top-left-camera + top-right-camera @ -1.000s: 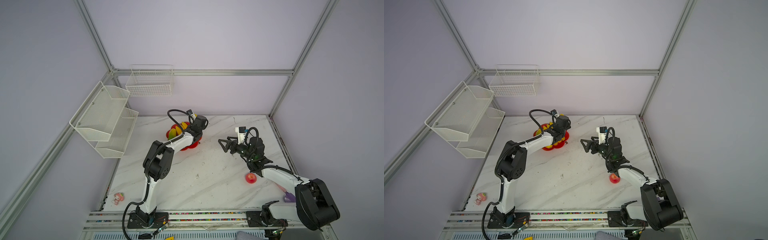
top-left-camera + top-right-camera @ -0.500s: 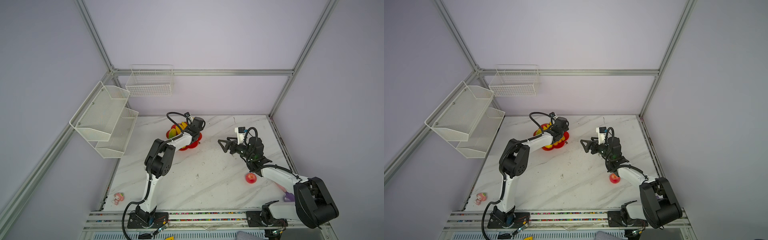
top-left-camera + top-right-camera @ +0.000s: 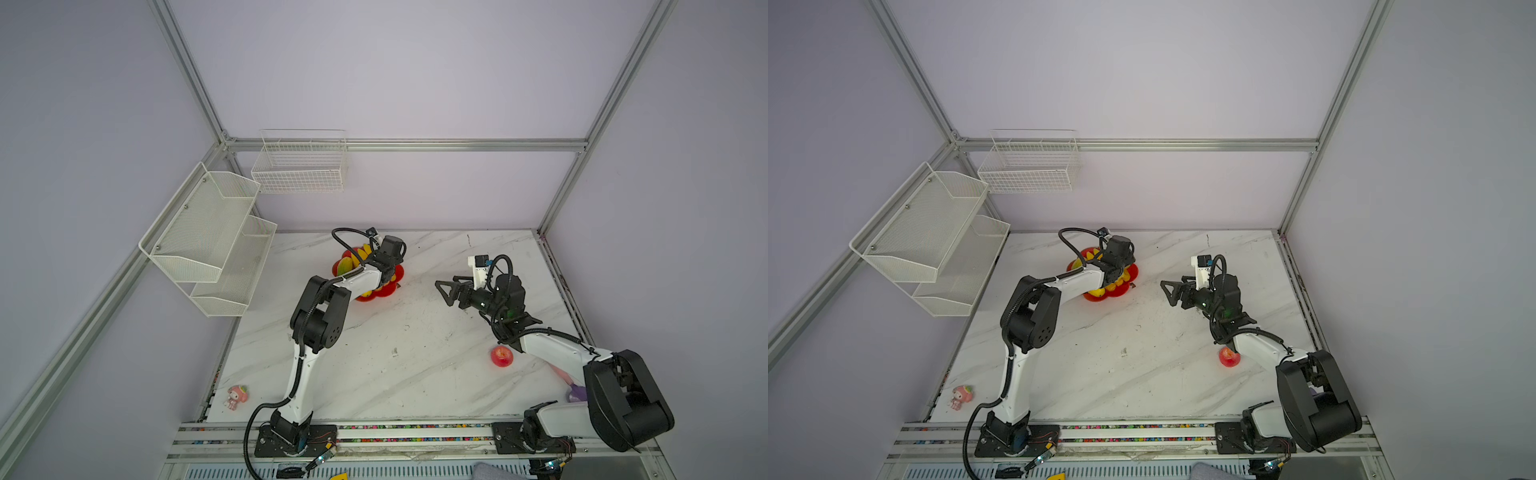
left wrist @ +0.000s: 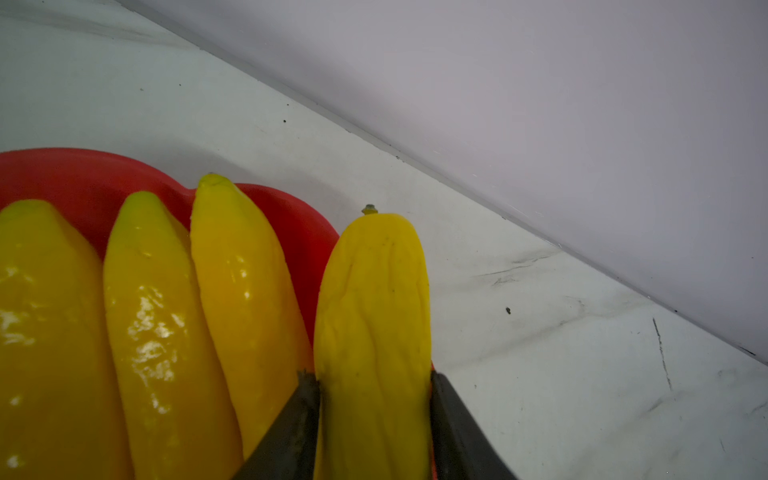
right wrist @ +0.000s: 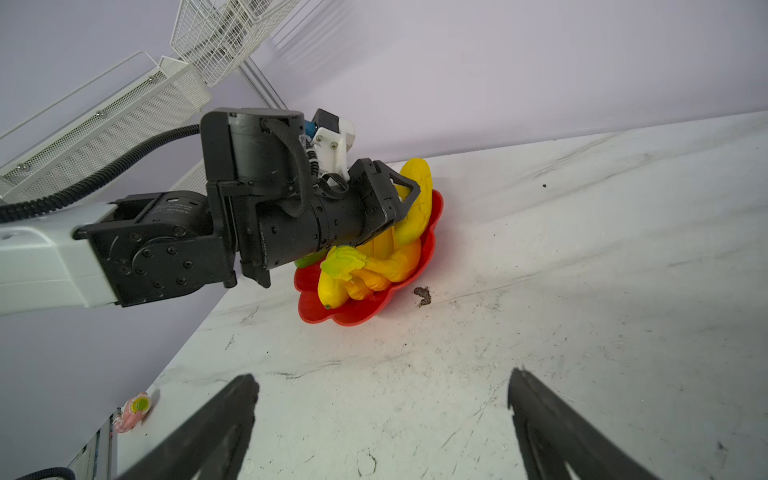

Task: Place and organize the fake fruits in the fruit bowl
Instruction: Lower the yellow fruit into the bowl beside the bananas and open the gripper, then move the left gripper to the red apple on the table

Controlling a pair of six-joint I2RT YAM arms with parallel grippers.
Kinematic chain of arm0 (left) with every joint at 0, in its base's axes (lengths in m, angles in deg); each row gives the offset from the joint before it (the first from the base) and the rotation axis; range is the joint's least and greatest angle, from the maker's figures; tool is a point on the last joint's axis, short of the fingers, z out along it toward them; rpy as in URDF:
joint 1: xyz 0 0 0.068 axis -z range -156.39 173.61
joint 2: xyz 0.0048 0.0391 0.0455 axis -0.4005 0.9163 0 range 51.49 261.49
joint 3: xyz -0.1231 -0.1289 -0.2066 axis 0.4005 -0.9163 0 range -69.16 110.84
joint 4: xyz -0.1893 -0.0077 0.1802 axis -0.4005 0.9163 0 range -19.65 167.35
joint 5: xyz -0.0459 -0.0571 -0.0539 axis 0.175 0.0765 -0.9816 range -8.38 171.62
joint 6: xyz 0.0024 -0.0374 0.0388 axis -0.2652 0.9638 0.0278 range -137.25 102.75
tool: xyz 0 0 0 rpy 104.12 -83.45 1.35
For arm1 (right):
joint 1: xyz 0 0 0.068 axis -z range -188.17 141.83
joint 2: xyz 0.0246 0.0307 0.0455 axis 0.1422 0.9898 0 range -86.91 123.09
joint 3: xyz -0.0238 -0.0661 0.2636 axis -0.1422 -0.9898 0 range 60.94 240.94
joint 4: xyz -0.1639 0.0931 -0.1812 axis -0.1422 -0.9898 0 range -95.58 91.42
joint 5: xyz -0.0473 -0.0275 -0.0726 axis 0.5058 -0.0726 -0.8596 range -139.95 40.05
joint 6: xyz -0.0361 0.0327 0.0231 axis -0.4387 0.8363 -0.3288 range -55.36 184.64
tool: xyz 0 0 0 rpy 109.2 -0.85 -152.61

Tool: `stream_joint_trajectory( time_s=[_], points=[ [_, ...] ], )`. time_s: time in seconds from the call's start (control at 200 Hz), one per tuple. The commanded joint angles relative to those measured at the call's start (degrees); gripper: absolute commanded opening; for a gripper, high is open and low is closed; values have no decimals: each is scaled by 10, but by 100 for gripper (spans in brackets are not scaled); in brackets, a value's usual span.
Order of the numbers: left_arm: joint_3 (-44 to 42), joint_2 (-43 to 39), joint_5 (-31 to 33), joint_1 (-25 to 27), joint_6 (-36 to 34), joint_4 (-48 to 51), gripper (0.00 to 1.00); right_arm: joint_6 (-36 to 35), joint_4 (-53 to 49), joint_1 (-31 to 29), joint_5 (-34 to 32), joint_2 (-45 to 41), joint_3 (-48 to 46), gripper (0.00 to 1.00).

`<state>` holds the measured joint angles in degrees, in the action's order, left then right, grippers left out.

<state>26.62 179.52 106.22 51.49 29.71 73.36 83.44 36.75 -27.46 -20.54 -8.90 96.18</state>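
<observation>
Standing at the desk's far side in both top views is the red fruit bowl, the red apple well apart by the right arm. Left wrist view: the left pincer closely flanks a yellow oval fruit across the bowl's rim beside the bananas; gripping or not, I cannot tell. Right wrist view: the right pincer gapes wide, empty.

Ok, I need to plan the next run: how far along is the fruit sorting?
Done: the bananas and a yellow oval lie in the bowl. In hand: the left gripper flanks a wrinkled fruit at the bowl's rim; gripped or released, I cannot tell. Left: the apple sits on the table, and the right gripper is open and empty.
</observation>
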Motion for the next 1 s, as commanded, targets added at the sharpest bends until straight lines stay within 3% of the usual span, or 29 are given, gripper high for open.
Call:
stream_joint_trajectory(
  time_s=[0.0,0.27,0.54,0.73,0.88,0.995],
  points=[
    [11,-10,-4,-3,-3,-12,47,-7,18,0,1,4,13,97],
    [-12,-43,-5,-3,-27,-31,57,-7,15,0,1,3,13,97],
    [-53,-116,-13,-3,-94,-48,67,3,11,5,-15,-6,6,97],
    [-108,-182,-39,5,-151,-45,70,56,-5,71,17,-25,-7,97],
    [-159,-242,-111,72,-277,-47,72,126,-62,174,47,-34,-36,97],
    [-210,-274,-196,151,-388,-58,79,158,-96,211,64,-65,-73,97]
  ],
)
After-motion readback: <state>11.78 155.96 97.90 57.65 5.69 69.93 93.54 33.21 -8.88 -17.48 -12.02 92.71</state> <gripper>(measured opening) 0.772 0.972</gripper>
